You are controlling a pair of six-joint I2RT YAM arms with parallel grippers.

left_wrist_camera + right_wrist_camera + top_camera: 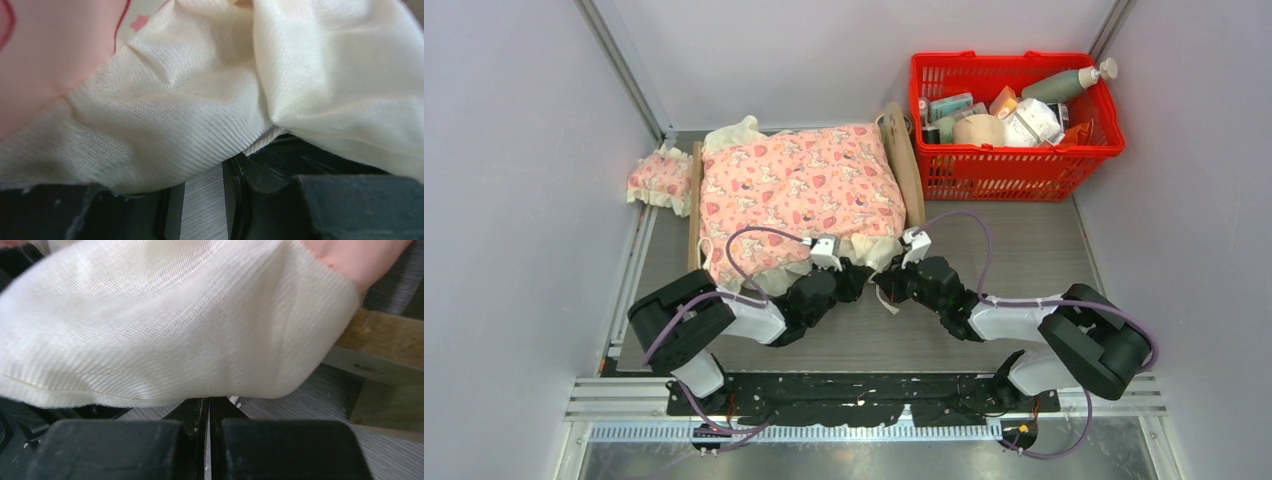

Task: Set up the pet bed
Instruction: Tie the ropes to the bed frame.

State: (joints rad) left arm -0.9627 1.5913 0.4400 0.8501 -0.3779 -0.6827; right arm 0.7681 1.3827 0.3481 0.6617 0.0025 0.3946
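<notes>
Pet bed sits at the back, just left of the red basket, with the pink blanket draped over it. Frame looks like light, stiff plywood, so grab a side rail. Blanket is soft and floppy, so take it by the cream frill. Left gripper is spread under the frill. Right gripper is pressed together, pinching the blanket's thin cream tie cord.

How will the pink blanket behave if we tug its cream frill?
Probably floppy: the blanket sags over the pet bed and its frill folds. Likely light, thin weave, so it may bunch rather than drag the bed.
</notes>
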